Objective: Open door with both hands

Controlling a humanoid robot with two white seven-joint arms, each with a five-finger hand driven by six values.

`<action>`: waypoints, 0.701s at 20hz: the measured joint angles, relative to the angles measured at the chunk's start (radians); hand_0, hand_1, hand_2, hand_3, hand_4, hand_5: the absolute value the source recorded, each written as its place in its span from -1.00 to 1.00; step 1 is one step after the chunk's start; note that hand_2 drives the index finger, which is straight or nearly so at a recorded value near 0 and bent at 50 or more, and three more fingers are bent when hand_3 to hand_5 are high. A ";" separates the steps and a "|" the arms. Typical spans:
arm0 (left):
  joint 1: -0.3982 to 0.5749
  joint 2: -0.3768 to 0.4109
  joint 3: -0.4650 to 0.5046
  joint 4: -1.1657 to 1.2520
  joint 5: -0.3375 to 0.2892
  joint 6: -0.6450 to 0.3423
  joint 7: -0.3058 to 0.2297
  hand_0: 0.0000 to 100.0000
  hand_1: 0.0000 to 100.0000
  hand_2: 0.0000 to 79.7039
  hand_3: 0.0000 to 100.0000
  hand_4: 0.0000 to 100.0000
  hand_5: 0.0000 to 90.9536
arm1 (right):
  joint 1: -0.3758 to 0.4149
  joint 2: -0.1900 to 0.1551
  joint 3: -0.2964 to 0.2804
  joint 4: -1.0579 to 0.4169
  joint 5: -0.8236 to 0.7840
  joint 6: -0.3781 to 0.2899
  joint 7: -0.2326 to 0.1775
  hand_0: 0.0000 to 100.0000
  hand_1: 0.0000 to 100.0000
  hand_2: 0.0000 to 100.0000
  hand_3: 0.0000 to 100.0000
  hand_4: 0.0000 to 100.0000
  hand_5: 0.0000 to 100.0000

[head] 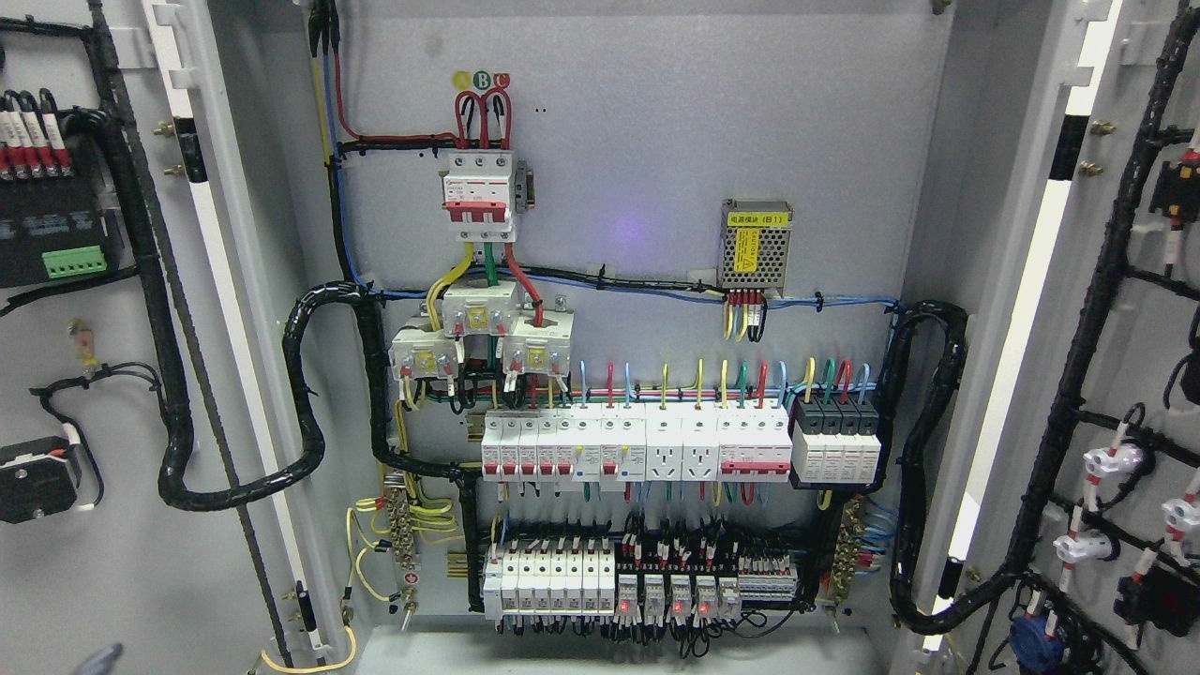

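The cabinet's left door (112, 375) is swung wide open at the picture's left, its inner face showing black wiring and mounted parts. The right door (1125, 375) is swung open too at the picture's right, also lined with cable looms. Between them the cabinet's back panel (637, 141) is fully exposed, with rows of breakers (637, 445) and terminal blocks. Only a small grey-blue tip of my left hand (98, 656) pokes in at the bottom left corner, below the left door. My right hand is out of the picture.
A red-and-white main breaker (480, 192) sits at the top of the panel, and a small mesh power supply (756, 246) at the upper right. Thick black cable bundles (309, 403) loop from the panel to each door. The cabinet floor (619, 652) runs along the bottom.
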 measured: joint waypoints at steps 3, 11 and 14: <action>0.012 -0.121 -0.055 0.055 -0.147 0.000 -0.001 -1.00 -1.00 -1.00 -1.00 -1.00 -1.00 | -0.027 0.033 0.035 0.140 0.065 0.001 0.000 -1.00 -1.00 -1.00 -1.00 -1.00 -1.00; -0.066 -0.349 -0.134 0.540 -0.270 0.000 0.000 -1.00 -1.00 -1.00 -1.00 -1.00 -1.00 | -0.196 0.150 0.086 0.724 0.203 0.028 -0.004 -1.00 -1.00 -1.00 -1.00 -1.00 -1.00; -0.122 -0.407 -0.133 0.768 -0.266 0.000 0.001 -1.00 -1.00 -1.00 -1.00 -1.00 -1.00 | -0.247 0.191 0.096 0.939 0.221 0.156 -0.002 -1.00 -1.00 -1.00 -1.00 -1.00 -1.00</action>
